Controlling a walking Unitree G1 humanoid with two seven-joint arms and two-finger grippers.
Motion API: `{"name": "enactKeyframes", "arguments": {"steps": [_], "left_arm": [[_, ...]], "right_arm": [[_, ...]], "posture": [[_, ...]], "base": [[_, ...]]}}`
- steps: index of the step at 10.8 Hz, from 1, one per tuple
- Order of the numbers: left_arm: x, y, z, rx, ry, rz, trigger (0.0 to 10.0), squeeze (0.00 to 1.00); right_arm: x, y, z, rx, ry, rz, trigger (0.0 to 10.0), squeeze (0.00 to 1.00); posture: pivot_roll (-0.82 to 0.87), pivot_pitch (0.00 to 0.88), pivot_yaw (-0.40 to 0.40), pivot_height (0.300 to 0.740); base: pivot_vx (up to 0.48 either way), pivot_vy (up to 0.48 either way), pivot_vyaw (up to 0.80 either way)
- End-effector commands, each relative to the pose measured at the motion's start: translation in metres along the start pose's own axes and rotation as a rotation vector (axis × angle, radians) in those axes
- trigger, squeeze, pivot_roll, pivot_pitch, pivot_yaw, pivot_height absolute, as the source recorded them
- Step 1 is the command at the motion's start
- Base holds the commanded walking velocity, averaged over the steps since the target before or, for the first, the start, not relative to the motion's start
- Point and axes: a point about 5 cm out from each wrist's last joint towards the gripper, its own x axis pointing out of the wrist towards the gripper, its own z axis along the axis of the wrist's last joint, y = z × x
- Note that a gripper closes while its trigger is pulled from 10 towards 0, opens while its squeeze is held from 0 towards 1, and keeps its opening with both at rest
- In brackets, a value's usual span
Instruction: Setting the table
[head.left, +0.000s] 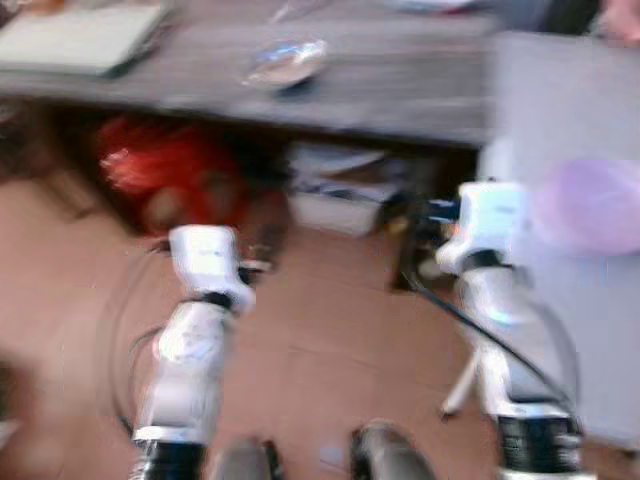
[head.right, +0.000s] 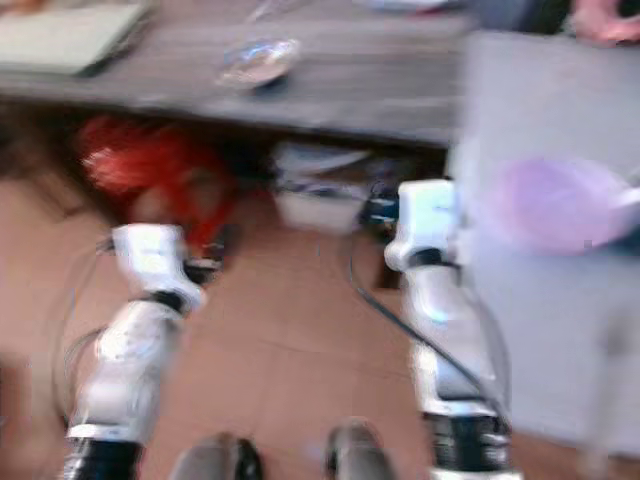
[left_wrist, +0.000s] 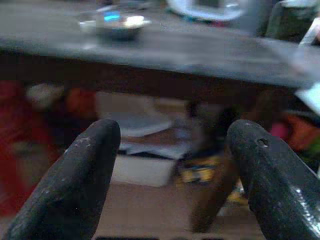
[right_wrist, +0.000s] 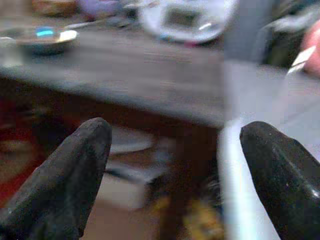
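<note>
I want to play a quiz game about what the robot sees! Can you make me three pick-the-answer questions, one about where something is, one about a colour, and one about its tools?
1. Where is the shiny bowl?
A. On the dark table
B. On the floor
C. In the left tool

2. What colour is the big thing under the table?
A. Blue
B. Red
C. Green

3. How are the left tool and the right tool?
A. Both open, holding nothing
B. Both shut on a spoon
C. One open, one shut on a cup

Answers:
1. A, the bowl sits on the tabletop.
2. B, it looks bright red, though blurred.
3. A, each wrist view shows two black fingers spread apart with nothing between.
</note>
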Motion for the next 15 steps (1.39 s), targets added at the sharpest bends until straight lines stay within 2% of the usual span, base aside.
{"name": "enactKeyframes", "arguments": {"steps": [1,6,11,15], "left_arm": [[-0.004,0.01,0.002,0.015,-0.005,0.031,10.0,0.0],[-0.002,0.017,0.0,0.012,-0.006,0.09,10.0,0.0],[0.0,0.019,0.002,0.02,-0.01,0.097,10.0,0.0],[-0.001,0.019,0.004,0.013,-0.016,0.076,10.0,0.0]], "right_arm": [[0.0,0.011,0.007,0.008,-0.037,0.043,10.0,0.0],[0.001,0.014,0.009,-0.019,-0.069,0.066,10.0,0.0],[0.007,0.013,0.013,-0.032,-0.096,0.056,10.0,0.0],[0.016,-0.001,0.015,-0.031,-0.095,-0.051,10.0,0.0]], "posture": [[-0.06,0.164,0.055,0.74],[-0.06,0.161,0.05,0.74],[-0.05,0.158,0.055,0.74],[-0.04,0.174,0.063,0.74]], "base": [[0.315,-0.352,-0.8],[0.0,0.0,-0.09],[0.0,0.0,0.0],[0.0,0.0,0.0]]}}
